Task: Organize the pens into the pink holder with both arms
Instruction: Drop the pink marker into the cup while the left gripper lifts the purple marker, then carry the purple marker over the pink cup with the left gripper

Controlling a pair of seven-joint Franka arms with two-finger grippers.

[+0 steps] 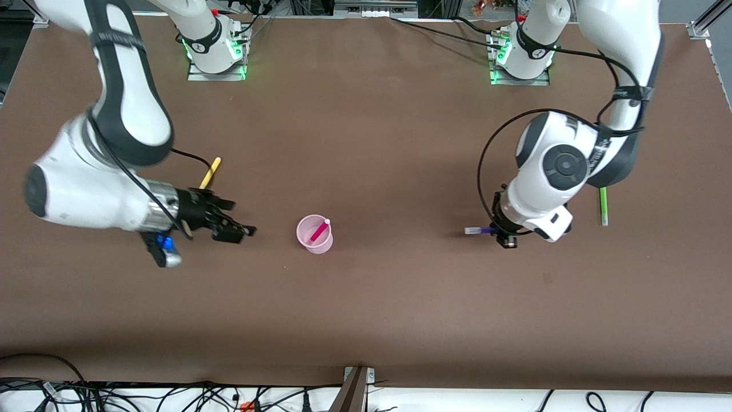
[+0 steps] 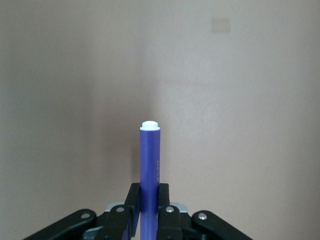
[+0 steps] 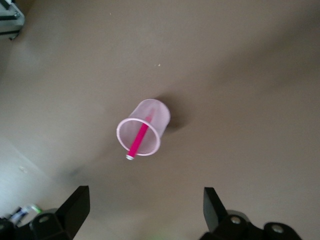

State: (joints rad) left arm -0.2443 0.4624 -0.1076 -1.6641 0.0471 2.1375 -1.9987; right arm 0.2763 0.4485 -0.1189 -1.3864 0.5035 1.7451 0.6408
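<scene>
Nearest the front camera of the things on the brown table stands the pink holder, about midway between the two arms' ends, upright and open at the top. One magenta pen leans inside it, its pale end poking just over the rim.

Over the table toward the right arm's end of it, beside the holder, the right gripper hangs with its fingers spread wide and nothing between them. The right wrist view confirms the gap: both black fingertips stand well apart, with the holder and the magenta pen in it seen between them farther off.

The left gripper is well above the table toward the left arm's end of it, clamped on the purple pen. From the front only the pen's pale tip and a short purple stretch stick out from under the wrist, pointing toward the holder. The left wrist view shows what the front view hides: the left gripper's fingers pinch the purple pen near its middle, and one end juts out over bare table with its white cap outermost.

A yellow pen lies on the table farther from the front camera than the right gripper, partly covered by the right arm. A green pen lies flat close to the left arm's wrist, toward the left arm's end of the table
</scene>
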